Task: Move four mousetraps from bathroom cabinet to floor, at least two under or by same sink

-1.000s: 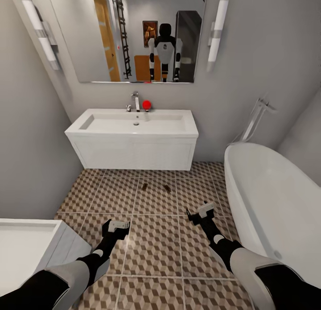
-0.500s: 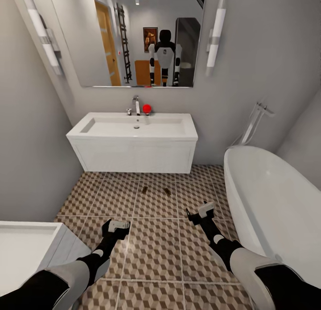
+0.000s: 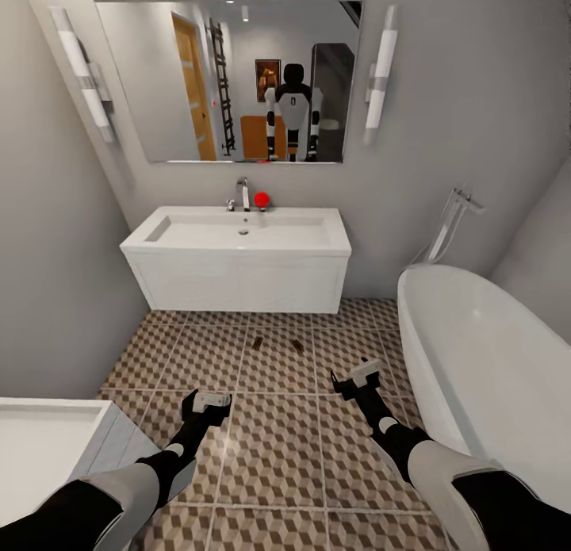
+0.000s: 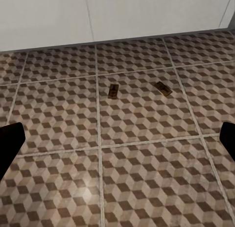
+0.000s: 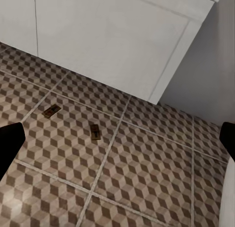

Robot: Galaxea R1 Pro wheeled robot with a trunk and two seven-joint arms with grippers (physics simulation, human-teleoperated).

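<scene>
Now, two mousetraps (image 3: 276, 344) lie on the bathroom floor (image 3: 277, 448), just in front of the bathroom sink (image 3: 238, 232) and its white vanity, side by side with a small gap between them. Neither sits under the basin, but both are close to its front. The left pincer (image 3: 208, 401) and the right pincer (image 3: 358, 376) both hover well above the tiles on the near side of the traps, empty, fingers spread wide at the edges of each wrist view. From the left wrist the pair (image 4: 139, 89) lies straight ahead toward the vanity, the one trap pointing roughly at the vanity, the other skewed. With two down, I'd judge the next move runs away from the sink, back for the remaining traps.
</scene>
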